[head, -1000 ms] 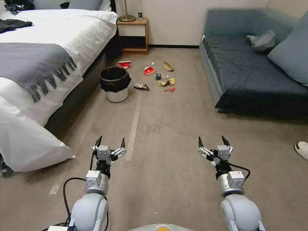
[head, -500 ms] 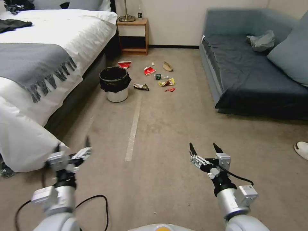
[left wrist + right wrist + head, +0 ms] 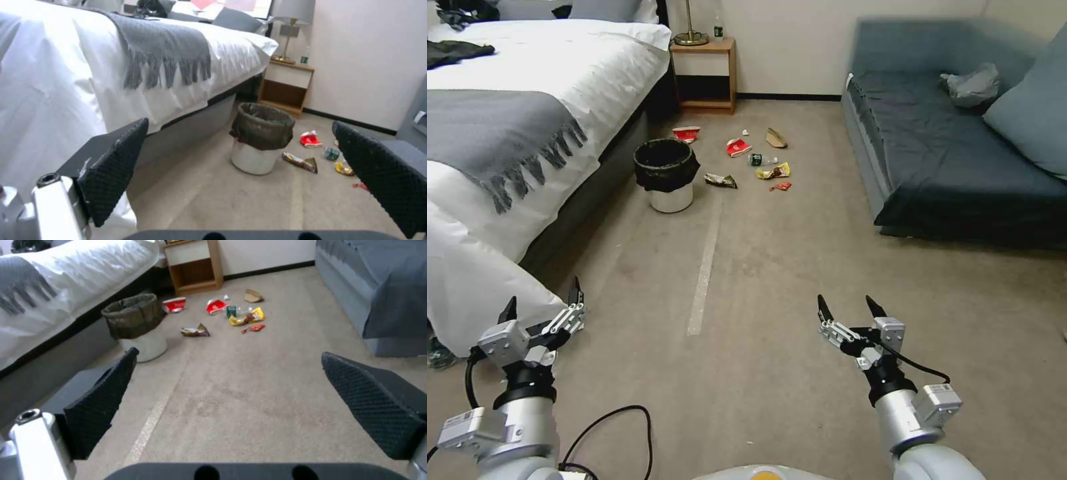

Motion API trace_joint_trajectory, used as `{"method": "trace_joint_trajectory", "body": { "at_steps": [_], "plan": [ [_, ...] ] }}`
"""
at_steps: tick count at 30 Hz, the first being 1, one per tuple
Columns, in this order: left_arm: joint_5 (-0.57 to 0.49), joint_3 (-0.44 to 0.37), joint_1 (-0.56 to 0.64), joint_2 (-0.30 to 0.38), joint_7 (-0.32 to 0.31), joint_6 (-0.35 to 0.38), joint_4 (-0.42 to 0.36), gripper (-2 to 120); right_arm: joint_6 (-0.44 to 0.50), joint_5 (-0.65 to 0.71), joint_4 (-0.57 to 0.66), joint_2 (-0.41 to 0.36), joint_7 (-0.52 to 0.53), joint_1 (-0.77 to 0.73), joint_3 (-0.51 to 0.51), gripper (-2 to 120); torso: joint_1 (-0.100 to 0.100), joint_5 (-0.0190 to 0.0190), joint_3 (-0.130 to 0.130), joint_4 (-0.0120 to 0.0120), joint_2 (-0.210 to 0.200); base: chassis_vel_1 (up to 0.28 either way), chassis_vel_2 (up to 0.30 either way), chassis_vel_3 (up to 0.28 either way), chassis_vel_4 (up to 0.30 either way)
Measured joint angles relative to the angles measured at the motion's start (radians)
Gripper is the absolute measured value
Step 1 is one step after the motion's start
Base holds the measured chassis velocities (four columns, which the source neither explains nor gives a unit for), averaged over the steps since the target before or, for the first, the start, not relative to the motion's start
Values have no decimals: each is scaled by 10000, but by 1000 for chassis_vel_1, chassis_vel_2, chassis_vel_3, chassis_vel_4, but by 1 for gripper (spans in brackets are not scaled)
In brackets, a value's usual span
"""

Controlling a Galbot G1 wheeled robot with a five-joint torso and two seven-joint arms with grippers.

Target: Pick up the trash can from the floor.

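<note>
Looking down past my own arms first: my left gripper (image 3: 542, 308) hangs low beside the white bedding, fingers spread apart and holding nothing. My right gripper (image 3: 847, 308) hovers over bare carpet on the other side, fingers likewise apart, empty. Between them a pale tape strip (image 3: 706, 265) runs along the floor (image 3: 774, 267) away from me.

Further out, at the far end of that strip and just beside the bed (image 3: 527, 113), stands the trash can (image 3: 666, 173), upright, well apart from both grippers. From the left wrist I see it framed between the fingers (image 3: 111, 170): white tub below, black liner bag (image 3: 263, 128) folded over the rim and sagging down the sides. I can see into its mouth, dark all the way, and I cannot tell whether anything lies inside.

Just beyond the can, litter lies loose on the carpet: a crumpled snack wrapper (image 3: 720, 180) nearest it, then a small bottle (image 3: 760, 159), a yellow wrapper (image 3: 774, 172), a small red wrapper (image 3: 781, 186) and two red-and-white paper cups (image 3: 738, 147).

Farthest back, a wooden nightstand (image 3: 704, 73) stands against the wall, with a grey sofa (image 3: 954, 147) to the right.
</note>
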Motion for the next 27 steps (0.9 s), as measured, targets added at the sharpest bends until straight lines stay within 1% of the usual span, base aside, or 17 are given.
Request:
{"method": "trace_joint_trajectory", "body": {
  "at_steps": [27],
  "plan": [
    [-230,-14,-17,-9,40,26,-115,100,60,-193,11,22,-217,-59,-50,100,0,1,0,2,0,0,0,0,0]
  ]
}}
